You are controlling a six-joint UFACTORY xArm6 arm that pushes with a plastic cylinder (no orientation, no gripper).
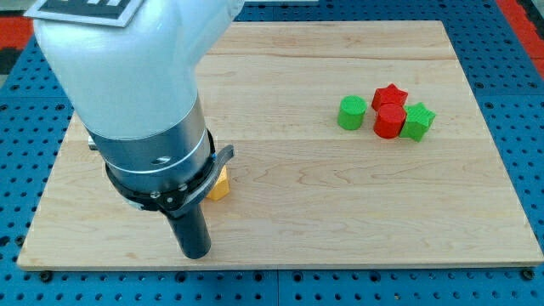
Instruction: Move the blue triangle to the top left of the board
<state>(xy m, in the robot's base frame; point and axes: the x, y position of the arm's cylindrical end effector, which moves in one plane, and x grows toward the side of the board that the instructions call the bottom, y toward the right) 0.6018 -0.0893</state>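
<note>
No blue triangle shows in the camera view; the arm's big white and grey body [144, 93] hides much of the board's left part. My tip [196, 253] rests on the wooden board [340, 204] near the view's bottom left. A yellow block [221, 184] peeks out just up and to the right of the rod, partly hidden by the arm.
At the view's upper right stands a cluster: a green cylinder [352, 112], a red star-shaped block [390, 95], a red cylinder [390, 121] and a green star-shaped block [418, 121]. A blue pegboard [510, 51] surrounds the board.
</note>
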